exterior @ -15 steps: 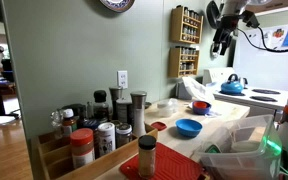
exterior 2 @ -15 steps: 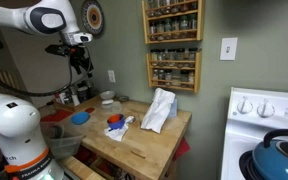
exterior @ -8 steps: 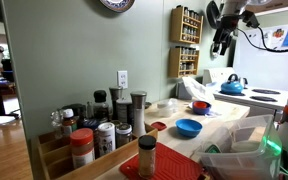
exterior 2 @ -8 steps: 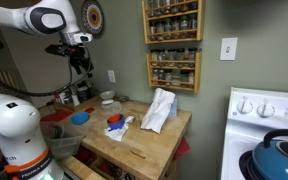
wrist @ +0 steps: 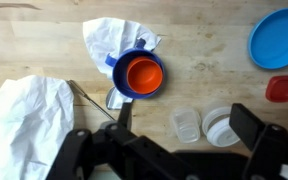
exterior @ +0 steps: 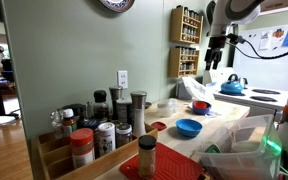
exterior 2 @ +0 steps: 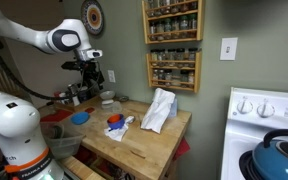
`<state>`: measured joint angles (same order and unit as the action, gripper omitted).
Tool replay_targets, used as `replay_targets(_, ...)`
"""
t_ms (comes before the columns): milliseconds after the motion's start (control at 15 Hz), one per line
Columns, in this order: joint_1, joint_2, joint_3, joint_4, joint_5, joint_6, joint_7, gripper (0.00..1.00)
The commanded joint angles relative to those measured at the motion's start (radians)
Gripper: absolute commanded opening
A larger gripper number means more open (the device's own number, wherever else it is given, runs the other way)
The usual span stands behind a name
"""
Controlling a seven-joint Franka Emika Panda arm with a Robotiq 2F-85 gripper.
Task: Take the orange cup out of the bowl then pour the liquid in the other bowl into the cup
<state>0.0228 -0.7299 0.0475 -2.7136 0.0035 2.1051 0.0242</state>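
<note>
The orange cup [wrist: 143, 74] sits inside a blue bowl [wrist: 120, 62] on the wooden counter, on a white crumpled paper. It also shows in both exterior views [exterior: 200, 105] [exterior 2: 115, 120]. The other blue bowl [wrist: 277, 37] [exterior: 189, 127] [exterior 2: 80, 118] stands apart from it; it is empty. My gripper [wrist: 169, 150] [exterior: 214, 58] [exterior 2: 92, 80] hangs open and empty well above the counter, its fingers on either side of two clear containers below.
A small flat red dish [wrist: 281, 88] [exterior: 159, 126] lies beside the second bowl. Two clear containers [wrist: 187, 124] [wrist: 222, 126] and a white cloth [wrist: 24, 115] [exterior 2: 159, 108] lie on the counter. Spice jars [exterior: 94, 135], a wall spice rack [exterior 2: 174, 45] and a stove with a blue kettle [exterior: 232, 86] stand around.
The arm has swung and the gripper has dropped lower toward the counter. The bowls and cup have not moved.
</note>
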Motion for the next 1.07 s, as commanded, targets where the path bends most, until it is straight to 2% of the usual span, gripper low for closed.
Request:
replay_targets(0, -0.021, 0.155, 0.010, -0.038, -0.045, 0.200, 0.011, 1.00)
replay_targets(267, -0.059, 0.309, 0.013, -0.040, -0.107, 0.338, 0.034, 1.00)
replay_targets(1000, -0.070, 0.550, -0.025, -0.015, -0.127, 0.450, 0.011, 1.00)
